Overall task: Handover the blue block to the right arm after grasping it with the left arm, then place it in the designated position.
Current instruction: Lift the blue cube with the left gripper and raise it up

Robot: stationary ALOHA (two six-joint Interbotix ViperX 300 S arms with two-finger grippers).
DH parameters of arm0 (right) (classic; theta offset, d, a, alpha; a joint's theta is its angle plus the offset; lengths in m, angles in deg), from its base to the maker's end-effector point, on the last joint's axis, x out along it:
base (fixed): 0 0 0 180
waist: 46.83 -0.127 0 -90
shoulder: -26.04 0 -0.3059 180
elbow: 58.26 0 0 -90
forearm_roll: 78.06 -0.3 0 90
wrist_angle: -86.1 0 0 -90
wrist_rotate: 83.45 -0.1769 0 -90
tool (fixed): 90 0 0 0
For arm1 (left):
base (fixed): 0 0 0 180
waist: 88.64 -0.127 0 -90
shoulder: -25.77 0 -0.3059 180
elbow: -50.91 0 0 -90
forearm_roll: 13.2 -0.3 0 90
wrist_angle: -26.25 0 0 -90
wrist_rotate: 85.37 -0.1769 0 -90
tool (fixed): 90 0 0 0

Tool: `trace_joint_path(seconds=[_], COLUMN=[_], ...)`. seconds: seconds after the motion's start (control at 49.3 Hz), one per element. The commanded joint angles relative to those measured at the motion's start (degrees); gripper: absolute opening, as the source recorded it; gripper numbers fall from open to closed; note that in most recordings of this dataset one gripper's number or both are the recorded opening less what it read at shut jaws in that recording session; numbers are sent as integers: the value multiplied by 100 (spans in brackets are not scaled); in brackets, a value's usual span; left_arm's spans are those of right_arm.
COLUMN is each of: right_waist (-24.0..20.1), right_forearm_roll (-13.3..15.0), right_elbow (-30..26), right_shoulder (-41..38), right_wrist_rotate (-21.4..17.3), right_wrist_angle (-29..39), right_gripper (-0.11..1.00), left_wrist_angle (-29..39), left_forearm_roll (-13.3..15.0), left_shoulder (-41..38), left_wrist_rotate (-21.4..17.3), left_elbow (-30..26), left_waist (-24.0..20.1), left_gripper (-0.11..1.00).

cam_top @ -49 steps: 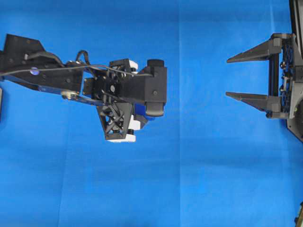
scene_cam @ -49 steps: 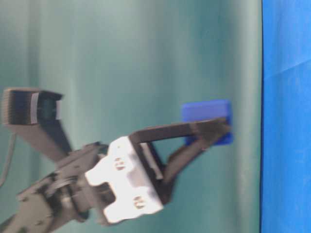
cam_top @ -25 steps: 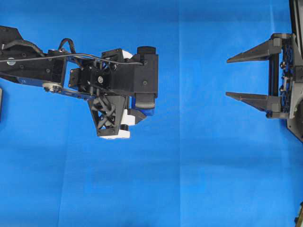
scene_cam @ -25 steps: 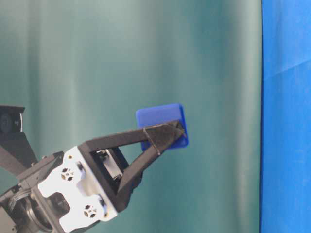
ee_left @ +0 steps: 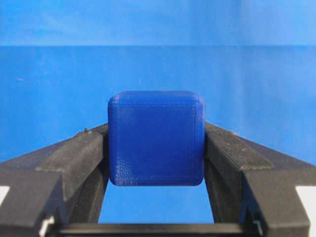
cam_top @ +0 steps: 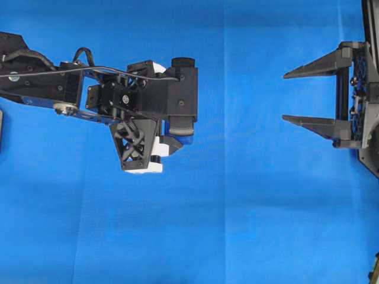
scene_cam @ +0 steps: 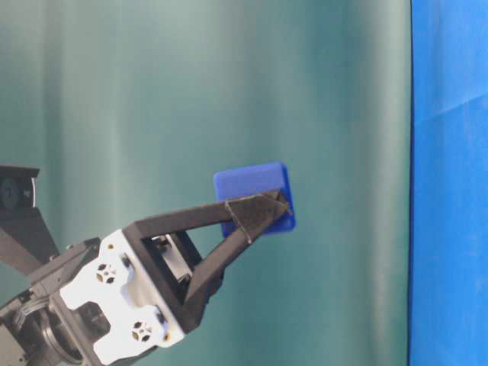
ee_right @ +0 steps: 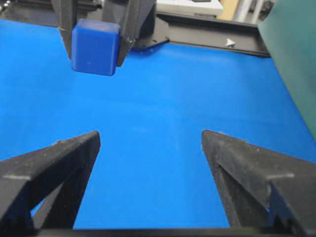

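Pinching the blue block point(ee_left: 156, 138) by two flat sides, the left gripper point(ee_left: 156, 148) holds it; it looks hard and light, and the right gripper point(ee_right: 148, 143) waits wide open.

In your overhead view, the left claw point(cam_top: 177, 127) sits left of centre above the counter point(cam_top: 237, 225); the right claw point(cam_top: 311, 94) sits at the far right edge, well apart, fingers pointing toward it. The blue block point(ee_left: 156, 138) sits between the left claw's fingertips point(ee_left: 89, 148), clear of the counter, ahead of the right claw's wide gap.
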Motion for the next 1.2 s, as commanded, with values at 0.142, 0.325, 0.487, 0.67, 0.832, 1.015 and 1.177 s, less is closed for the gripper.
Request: trace_joint_path(seconds=[0.142, 0.325, 0.487, 0.67, 0.832, 1.015, 1.177], right_waist=[9, 18, 18, 9, 9, 18, 9], right_forearm_roll=[-18, -9, -18, -18, -9, -18, -18], right_elbow=[-167, -167, -167, -167, -167, -167, -202], right_shoulder=[-18, -26, -26, -26, -26, -26, -9], right_wrist_rotate=[-9, -9, -9, -9, -9, -9, -9], right_wrist_angle=[-18, -18, -18, -18, -18, 18, 53], right_gripper=[97, 97, 97, 97, 97, 97, 97], left_wrist_angle=[-26, -26, -26, -26, -53, -536, -1564], left_forearm_roll=[-18, -18, -18, -18, -18, -18, -18], left_shoulder=[176, 176, 176, 176, 185, 457, 905], left_wrist_rotate=[9, 9, 9, 9, 18, 26, 35], left_elbow=[-88, -88, -88, -88, -88, 237, 923], left_waist=[-18, -26, -26, -26, -26, -26, -79], left_gripper=[49, 48, 49, 49, 49, 49, 49])
